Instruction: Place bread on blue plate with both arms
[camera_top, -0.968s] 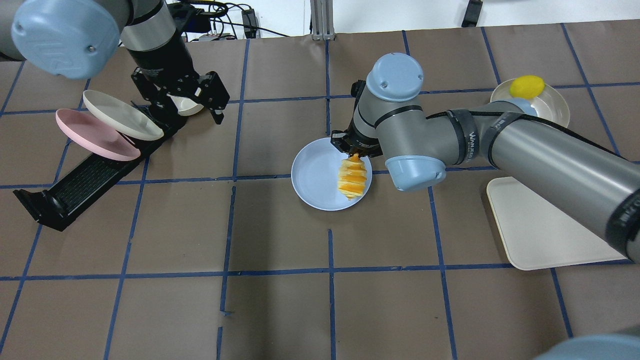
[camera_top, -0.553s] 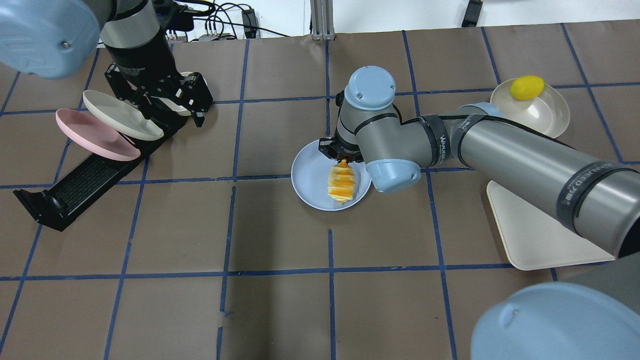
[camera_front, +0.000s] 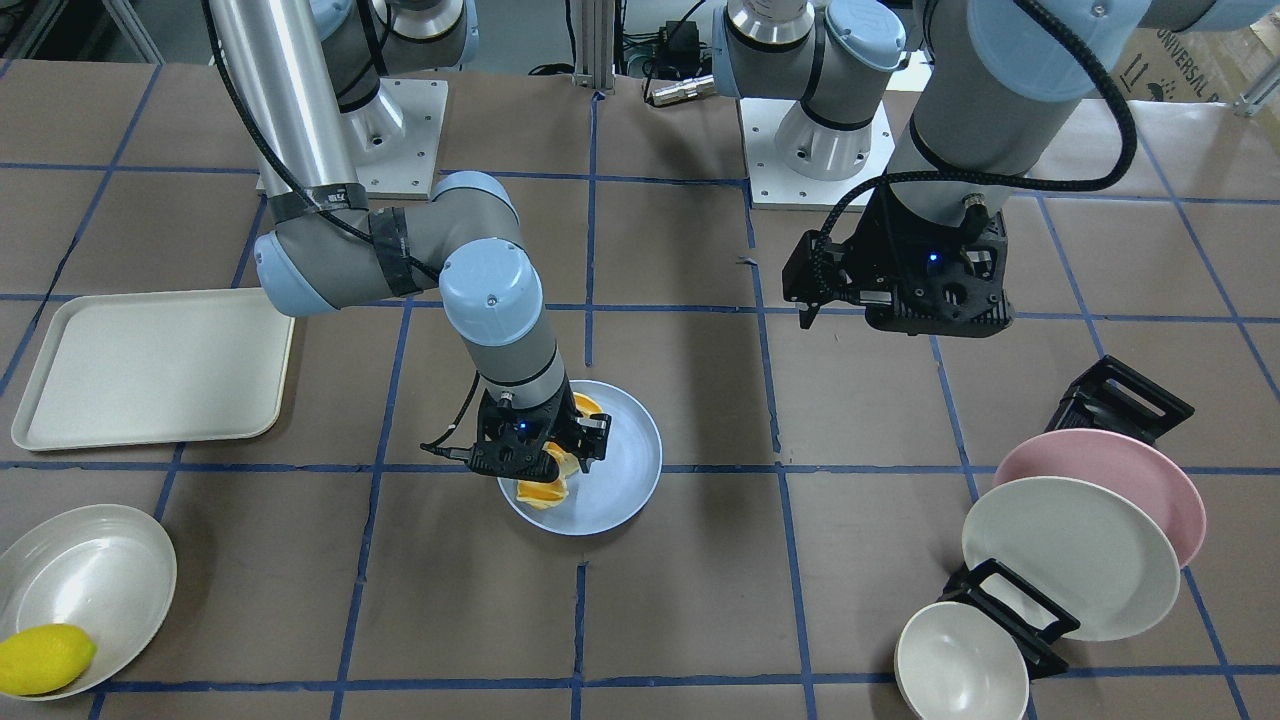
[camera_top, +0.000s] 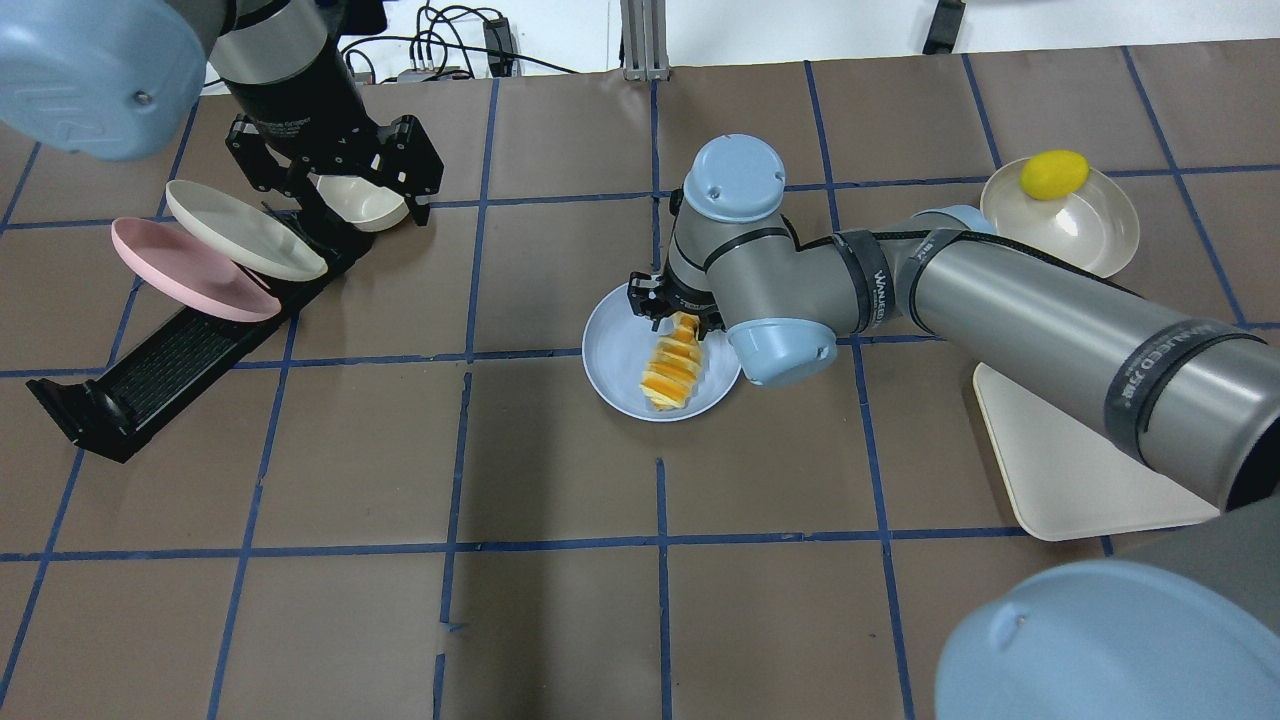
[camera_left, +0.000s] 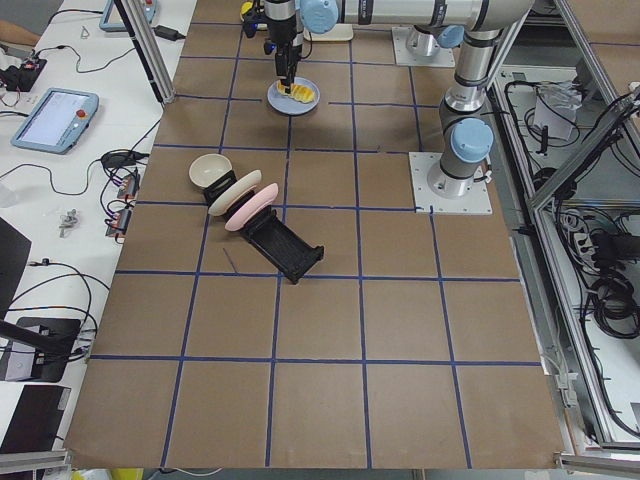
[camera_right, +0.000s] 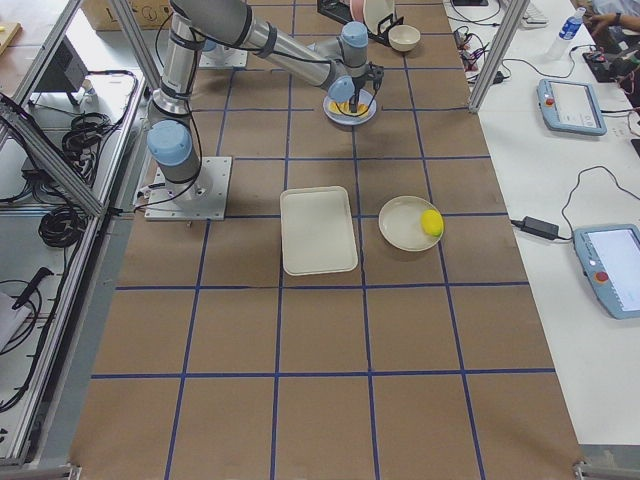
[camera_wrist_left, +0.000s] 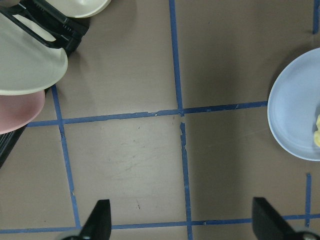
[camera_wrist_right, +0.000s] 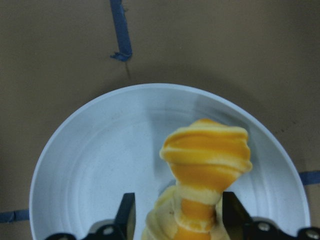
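The bread (camera_top: 672, 370), twisted orange and cream, leans with its lower end on the blue plate (camera_top: 615, 350) at the table's middle. My right gripper (camera_top: 672, 305) is over the plate's far edge, its jaws opening around the bread's upper end. In the right wrist view the bread (camera_wrist_right: 207, 150) stands between both fingers over the plate (camera_wrist_right: 100, 165). In the front view the bread (camera_front: 540, 492) shows under the gripper (camera_front: 545, 450). My left gripper (camera_top: 355, 200) is open and empty above bare table beside the dish rack, far left of the plate. The left wrist view shows bare table between its fingers (camera_wrist_left: 100, 225).
A black dish rack (camera_top: 150, 370) at the left holds a pink plate (camera_top: 180, 270), a cream plate (camera_top: 240, 230) and a small bowl (camera_top: 365, 205). A cream tray (camera_top: 1080, 460) lies at the right. A bowl (camera_top: 1095, 230) with a yellow lemon (camera_top: 1053, 174) sits far right.
My right gripper moved left over the plate, and the bread now leans more toward the plate's middle. My left gripper shifted slightly above bare table beside the dish rack.
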